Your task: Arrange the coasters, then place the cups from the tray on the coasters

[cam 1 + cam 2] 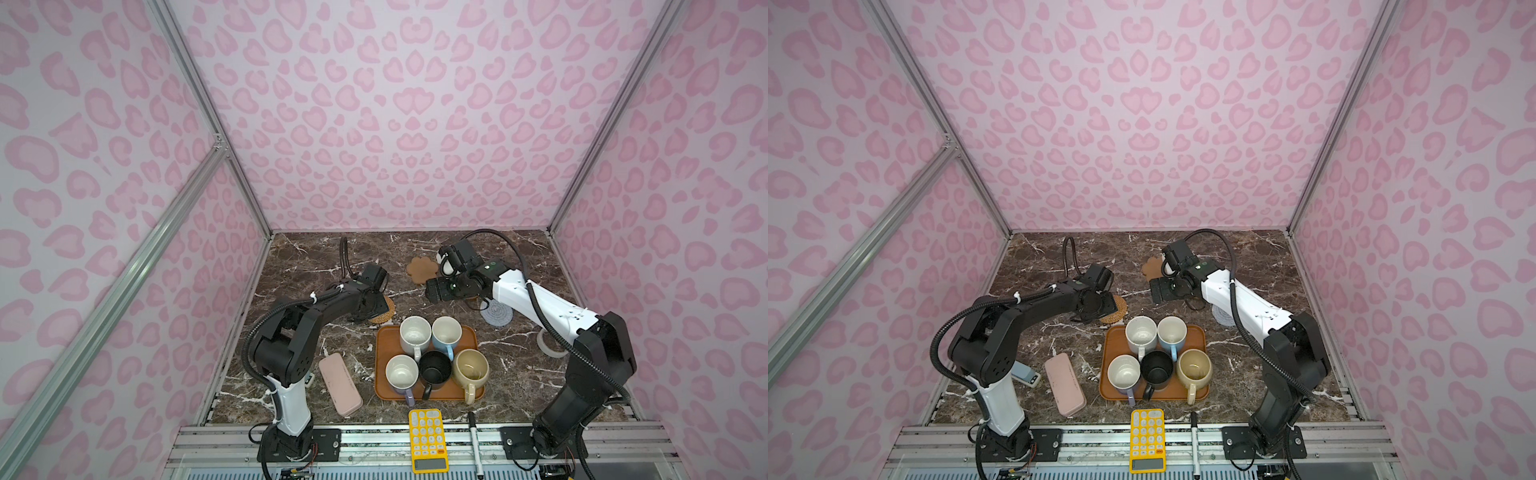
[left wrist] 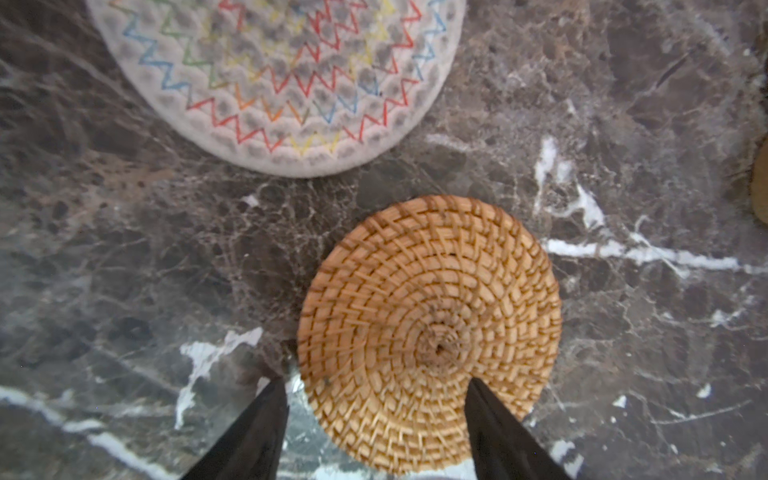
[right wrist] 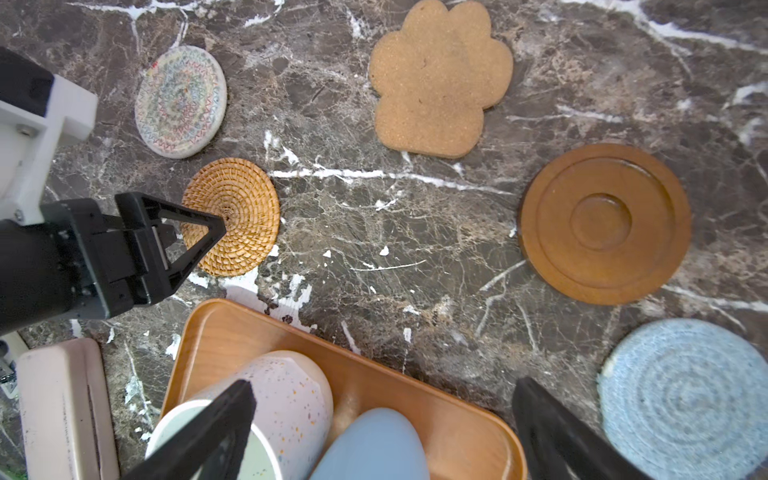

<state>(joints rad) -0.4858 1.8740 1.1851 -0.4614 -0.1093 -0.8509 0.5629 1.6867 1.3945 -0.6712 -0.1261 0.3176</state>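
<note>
My left gripper (image 2: 376, 386) hangs low over the tan rattan coaster (image 2: 432, 316). Its jaws are open: one finger is over the mat, the other beside its edge. The white woven coaster (image 2: 282, 75) lies just beyond. The right wrist view also shows the cork paw coaster (image 3: 436, 79), the dark wooden disc (image 3: 604, 222) and the grey-blue crocheted coaster (image 3: 685, 399). My right gripper (image 3: 384, 386) hovers open over the back of the orange-brown tray (image 1: 384, 390). On the tray stand speckled white (image 1: 415, 334), light blue (image 1: 446, 332), lavender (image 1: 402, 374), black (image 1: 435, 368) and cream (image 1: 470, 370) cups.
A pink oblong case (image 1: 340, 384) lies left of the tray. A yellow calculator (image 1: 427, 440) and a marker pen (image 1: 476, 440) sit at the front edge. A beige tape roll (image 1: 548, 345) lies under the right arm. Pink patterned walls close three sides.
</note>
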